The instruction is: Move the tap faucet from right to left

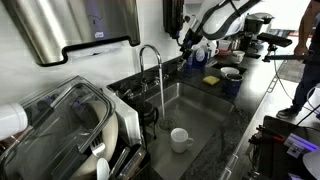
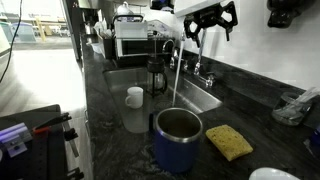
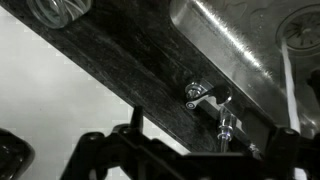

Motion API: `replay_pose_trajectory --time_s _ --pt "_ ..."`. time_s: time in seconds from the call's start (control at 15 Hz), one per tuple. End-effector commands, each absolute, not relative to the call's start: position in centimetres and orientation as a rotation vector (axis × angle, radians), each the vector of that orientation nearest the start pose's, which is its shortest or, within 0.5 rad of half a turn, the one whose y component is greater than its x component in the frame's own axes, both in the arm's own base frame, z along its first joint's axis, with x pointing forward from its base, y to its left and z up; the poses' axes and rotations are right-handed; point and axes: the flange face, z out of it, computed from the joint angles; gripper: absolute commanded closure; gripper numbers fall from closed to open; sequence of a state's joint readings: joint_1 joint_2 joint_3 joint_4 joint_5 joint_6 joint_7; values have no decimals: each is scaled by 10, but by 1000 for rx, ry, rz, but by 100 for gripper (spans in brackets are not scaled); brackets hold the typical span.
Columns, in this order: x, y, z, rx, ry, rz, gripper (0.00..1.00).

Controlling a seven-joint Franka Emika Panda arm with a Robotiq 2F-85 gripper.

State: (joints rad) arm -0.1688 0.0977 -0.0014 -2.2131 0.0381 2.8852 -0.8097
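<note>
The tap faucet is a slim chrome gooseneck at the back edge of the steel sink, its spout arching down over the basin. In an exterior view the faucet stands beside my gripper, which hangs to the right of the arch, open, with nothing between its black fingers. From the opposite side, my gripper appears in front and right of the spout, apart from it. The wrist view looks down on the faucet's small chrome handle and base on the dark counter. My gripper shows as dark fingers spread along the bottom edge.
A white cup sits in the sink. A dish rack with plates is beside the basin. A blue tumbler and a yellow sponge stand on the counter, and a French press stands in the sink. A person stands at the counter's far end.
</note>
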Motion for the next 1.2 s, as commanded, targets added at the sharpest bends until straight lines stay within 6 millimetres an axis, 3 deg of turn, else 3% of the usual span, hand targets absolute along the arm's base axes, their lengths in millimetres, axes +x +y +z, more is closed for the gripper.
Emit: replay_pose_trajectory --time_s 0.0,0.2,0.27,0.4,0.67,1.0,1.13 --pt "548 -89 423 -3027 -1086 -656 0" --pt "530 -82 445 -2917 -1141 -459 0" --pt "544 -83 431 -2968 -1100 -536 0" --pt "539 -82 442 -2963 -1098 -535 0" --pt "542 -82 434 -2963 -1096 -522 0" --pt "499 -58 441 -3184 -867 -430 0" --pt "483 -38 443 -3243 -785 -368 0"
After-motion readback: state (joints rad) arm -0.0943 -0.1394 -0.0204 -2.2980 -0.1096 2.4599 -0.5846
